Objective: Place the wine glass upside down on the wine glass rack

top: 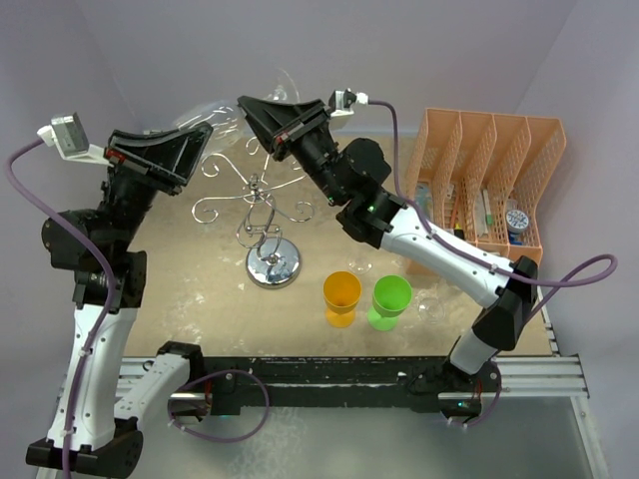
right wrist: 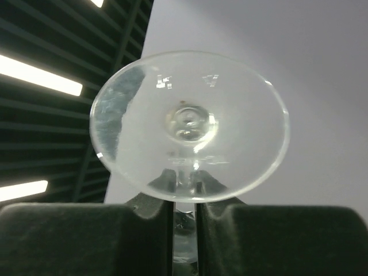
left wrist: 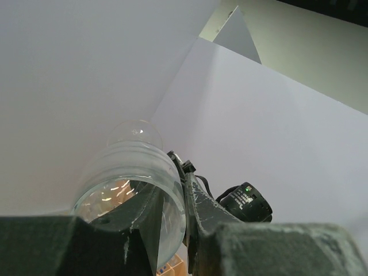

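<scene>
Two-handed, I hold the wine glass (top: 215, 120) near level above the wine glass rack (top: 262, 215), bowl leftward: left gripper (top: 200, 145) pinching its rim, right gripper (right wrist: 185, 198) clamping the stem.

wine glass (top: 218, 118) aloft, chrome rack (top: 262, 207) upright

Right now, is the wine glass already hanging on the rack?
No, the wine glass is held between the left gripper and right gripper, off the wine glass rack.
</scene>
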Controlling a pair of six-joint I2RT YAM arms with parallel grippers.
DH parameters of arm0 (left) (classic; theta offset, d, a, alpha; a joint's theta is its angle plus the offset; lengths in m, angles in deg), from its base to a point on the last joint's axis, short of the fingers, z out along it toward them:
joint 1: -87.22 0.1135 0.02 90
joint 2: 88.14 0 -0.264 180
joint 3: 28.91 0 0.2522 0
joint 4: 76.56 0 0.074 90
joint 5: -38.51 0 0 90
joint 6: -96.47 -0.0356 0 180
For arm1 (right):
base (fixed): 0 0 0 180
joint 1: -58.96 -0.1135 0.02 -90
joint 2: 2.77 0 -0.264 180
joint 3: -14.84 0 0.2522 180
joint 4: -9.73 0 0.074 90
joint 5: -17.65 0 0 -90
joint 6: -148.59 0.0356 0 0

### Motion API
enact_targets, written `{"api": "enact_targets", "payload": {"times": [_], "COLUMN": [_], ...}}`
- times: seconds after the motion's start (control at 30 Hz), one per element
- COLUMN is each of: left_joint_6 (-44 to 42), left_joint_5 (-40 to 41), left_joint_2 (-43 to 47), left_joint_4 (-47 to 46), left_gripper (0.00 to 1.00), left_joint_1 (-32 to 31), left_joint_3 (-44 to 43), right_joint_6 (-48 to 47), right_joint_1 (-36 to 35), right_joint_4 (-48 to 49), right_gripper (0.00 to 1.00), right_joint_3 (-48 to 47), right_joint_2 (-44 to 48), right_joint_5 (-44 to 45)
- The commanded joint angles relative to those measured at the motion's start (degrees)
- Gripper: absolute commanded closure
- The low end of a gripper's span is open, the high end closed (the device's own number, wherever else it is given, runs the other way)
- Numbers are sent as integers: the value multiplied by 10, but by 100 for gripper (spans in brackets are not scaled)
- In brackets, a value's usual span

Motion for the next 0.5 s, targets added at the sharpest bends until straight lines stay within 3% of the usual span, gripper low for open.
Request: {"api": "enact_targets", "payload": {"times": [0.0, 0.17, 0.33, 0.47], "left_joint_6": [12, 11, -19, -30], "left_joint_5": [-5, -4, 14, 29], "left_joint_2": [9, 20, 35, 44], "left_joint_4": [-83, -73, -19, 9], "left_gripper": [82, 79, 68, 46], "left_joint_1": [3, 3, 3, 3], "left_joint_3": [12, 21, 13, 8], "right_joint_6": [7, -13, -34, -57], "right_joint_1": [-12, -12, -12, -12], "right_joint_4": [54, 63, 89, 122], "right_gripper": [100, 100, 100, 100], "right_joint_3": [-23, -34, -26, -9], "right_joint_2": [8, 4, 7, 19], "right_joint_5": [-40, -29, -18, 16]}}
